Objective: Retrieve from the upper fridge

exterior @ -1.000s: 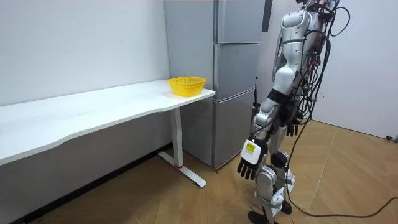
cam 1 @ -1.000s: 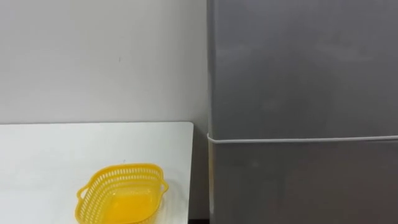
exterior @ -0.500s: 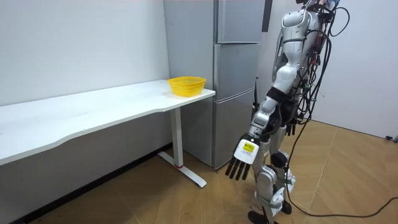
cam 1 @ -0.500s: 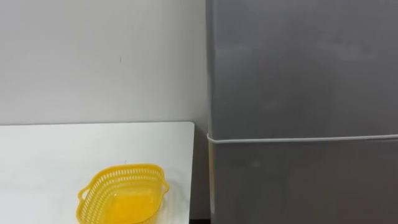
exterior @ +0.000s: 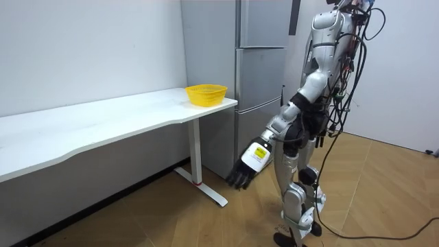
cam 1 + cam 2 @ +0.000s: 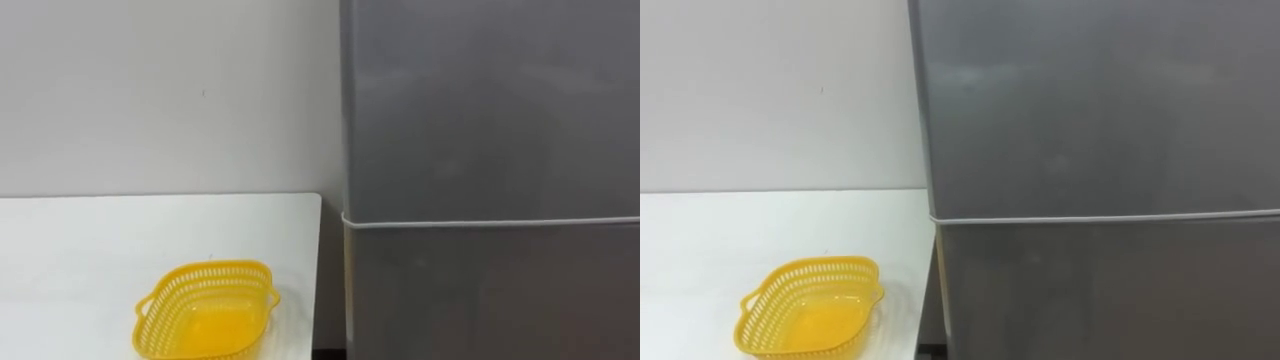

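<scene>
Left hand (image 5: 244,169) is open and swung out low, so it might just thump the shut fridge (image 6: 490,110) door instead of catching its edge.

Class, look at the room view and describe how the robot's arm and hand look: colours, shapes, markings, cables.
The left arm is made of rounded silver-grey shells with darker joints between them. The left robot hand is black with slim fingers, and a white tag with a yellowish mark sits on its back. Dark cables hang along the body.
</scene>
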You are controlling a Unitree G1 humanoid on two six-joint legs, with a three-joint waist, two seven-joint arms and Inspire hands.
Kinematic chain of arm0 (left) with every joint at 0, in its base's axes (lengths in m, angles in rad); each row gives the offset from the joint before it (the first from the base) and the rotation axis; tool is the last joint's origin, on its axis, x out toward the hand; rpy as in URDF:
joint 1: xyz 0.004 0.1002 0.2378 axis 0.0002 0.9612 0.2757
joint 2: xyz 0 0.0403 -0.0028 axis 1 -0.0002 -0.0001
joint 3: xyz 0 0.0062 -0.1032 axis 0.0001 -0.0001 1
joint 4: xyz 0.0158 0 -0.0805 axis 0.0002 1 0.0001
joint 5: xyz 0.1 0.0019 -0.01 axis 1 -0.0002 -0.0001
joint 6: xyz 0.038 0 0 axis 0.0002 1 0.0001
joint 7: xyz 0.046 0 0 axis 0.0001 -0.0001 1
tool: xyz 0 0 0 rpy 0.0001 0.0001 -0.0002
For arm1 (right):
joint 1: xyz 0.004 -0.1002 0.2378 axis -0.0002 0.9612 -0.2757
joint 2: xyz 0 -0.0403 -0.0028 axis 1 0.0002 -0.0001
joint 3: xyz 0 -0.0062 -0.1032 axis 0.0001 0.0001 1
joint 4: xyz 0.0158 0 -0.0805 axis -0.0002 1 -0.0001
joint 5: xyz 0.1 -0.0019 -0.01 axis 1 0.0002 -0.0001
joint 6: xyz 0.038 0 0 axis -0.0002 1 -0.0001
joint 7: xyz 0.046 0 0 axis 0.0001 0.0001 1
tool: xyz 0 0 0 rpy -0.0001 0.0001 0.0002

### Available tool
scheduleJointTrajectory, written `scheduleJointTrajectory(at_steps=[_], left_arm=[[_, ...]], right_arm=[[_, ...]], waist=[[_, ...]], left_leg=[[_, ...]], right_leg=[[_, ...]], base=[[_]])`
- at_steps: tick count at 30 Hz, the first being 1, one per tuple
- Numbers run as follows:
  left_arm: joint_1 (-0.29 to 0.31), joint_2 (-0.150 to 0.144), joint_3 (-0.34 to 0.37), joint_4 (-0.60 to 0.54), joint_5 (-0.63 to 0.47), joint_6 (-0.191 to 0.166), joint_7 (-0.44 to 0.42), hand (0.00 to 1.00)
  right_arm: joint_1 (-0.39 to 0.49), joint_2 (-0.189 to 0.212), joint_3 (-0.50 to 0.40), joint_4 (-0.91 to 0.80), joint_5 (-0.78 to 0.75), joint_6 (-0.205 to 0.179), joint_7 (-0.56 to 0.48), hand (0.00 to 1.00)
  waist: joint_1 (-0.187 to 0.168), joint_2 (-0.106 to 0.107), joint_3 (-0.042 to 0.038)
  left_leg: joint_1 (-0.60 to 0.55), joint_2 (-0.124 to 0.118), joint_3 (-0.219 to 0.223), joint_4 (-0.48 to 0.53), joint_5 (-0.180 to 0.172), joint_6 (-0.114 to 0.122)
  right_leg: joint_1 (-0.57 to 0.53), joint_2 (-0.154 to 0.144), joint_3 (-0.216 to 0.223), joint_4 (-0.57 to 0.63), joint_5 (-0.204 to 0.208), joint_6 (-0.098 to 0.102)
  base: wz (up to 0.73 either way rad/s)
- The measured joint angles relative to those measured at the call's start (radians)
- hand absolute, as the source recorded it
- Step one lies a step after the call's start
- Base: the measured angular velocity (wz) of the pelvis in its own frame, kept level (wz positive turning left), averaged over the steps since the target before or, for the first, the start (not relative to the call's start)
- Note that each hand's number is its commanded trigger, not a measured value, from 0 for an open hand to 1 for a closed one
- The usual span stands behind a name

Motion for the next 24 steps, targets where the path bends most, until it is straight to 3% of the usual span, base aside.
scheduleJointTrajectory(at_steps=[3,9,15,24], left_arm=[[-0.002,-0.002,-0.034,-0.162,0.003,-0.022,0.028,0.0],[-0.017,-0.004,-0.126,-0.439,0.009,-0.031,0.035,0.0],[-0.042,-0.004,-0.13,-0.679,0.005,-0.031,-0.011,0.0],[-0.077,-0.012,-0.137,-0.877,-0.027,-0.036,-0.116,0.0]], right_arm=[[0.0,0.004,0.006,0.0,0.007,-0.008,0.0,0.0],[0.003,0.008,0.009,0.004,0.078,-0.006,0.0,0.0],[0.002,0.01,0.011,0.006,0.069,0.004,0.004,0.0],[0.001,0.014,0.012,0.008,0.069,0.002,-0.001,0.0]], waist=[[-0.019,-0.004,-0.0052],[-0.034,-0.014,0.0017],[-0.047,-0.02,0.0035],[-0.054,-0.019,0.0022]], left_leg=[[0.0,0.001,0.0,0.0,0.0,0.0],[0.0,0.002,0.001,-0.001,0.0,0.0],[-0.002,0.002,0.0,-0.001,0.0,0.0],[-0.001,0.002,-0.001,-0.001,0.0,0.0]], right_leg=[[0.0,0.0,0.001,-0.001,0.0,0.0],[-0.001,0.001,0.001,0.001,0.0,0.0],[-0.001,0.002,0.007,0.002,0.001,0.0],[-0.003,0.001,-0.001,0.002,0.002,0.001]], base=[[0.0],[0.0],[-0.03],[0.03]])
